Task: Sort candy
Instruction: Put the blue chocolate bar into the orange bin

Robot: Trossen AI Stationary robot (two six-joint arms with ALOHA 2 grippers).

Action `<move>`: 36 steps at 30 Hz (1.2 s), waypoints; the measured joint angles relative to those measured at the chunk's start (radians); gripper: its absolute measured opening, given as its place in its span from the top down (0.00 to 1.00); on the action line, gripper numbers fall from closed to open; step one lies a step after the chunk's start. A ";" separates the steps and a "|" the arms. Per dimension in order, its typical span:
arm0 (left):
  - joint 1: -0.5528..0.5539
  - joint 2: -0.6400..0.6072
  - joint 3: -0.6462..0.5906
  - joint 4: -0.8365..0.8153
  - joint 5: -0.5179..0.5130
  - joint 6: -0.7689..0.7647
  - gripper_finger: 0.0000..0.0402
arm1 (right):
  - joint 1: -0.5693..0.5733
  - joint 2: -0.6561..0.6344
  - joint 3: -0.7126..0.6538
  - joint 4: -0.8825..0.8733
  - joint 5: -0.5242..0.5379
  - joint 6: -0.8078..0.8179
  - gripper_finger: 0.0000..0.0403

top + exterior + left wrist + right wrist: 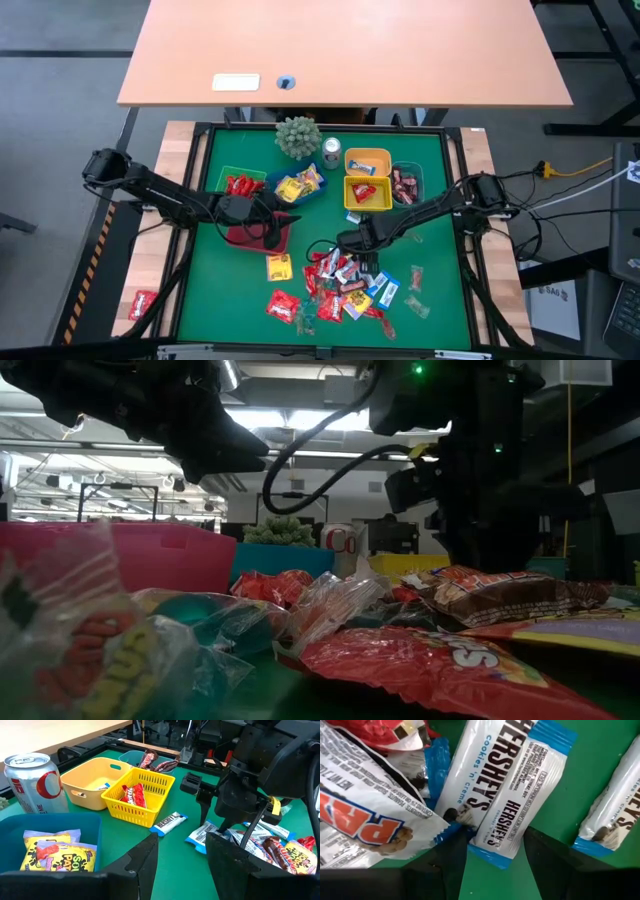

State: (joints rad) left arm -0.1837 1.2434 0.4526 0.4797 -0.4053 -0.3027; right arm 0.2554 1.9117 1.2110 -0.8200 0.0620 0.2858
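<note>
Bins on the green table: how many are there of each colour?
Green bin: 1
Red bin: 1
Blue bin: 1
Yellow: 1, the yellow basket
Light orange: 1, the tub
Teal bin: 1
Total: 6

Two dark, near-black jointed arms of blocky segments, with black cables looping along the links and out over the table's sides. Matte black flat-sided fingers on the left gripper; same dark, square-edged build on the right gripper, with a small yellow tag near its wrist housing. Green indicator light glowing on one dark upper housing, thick black cable arching between the arm bodies.
</note>
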 joint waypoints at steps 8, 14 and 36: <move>0.000 0.000 0.000 0.000 0.000 0.000 0.62 | 0.000 0.002 -0.001 -0.021 -0.009 -0.005 0.67; 0.000 0.000 0.000 0.000 0.000 0.000 0.62 | 0.000 -0.008 -0.002 -0.037 -0.018 -0.006 0.81; 0.000 0.000 0.000 0.000 0.001 0.000 0.62 | -0.010 -0.150 0.005 -0.108 -0.030 -0.016 0.83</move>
State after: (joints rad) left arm -0.1837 1.2434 0.4522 0.4797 -0.4046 -0.3027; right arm 0.2452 1.7618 1.2156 -0.9276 0.0320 0.2694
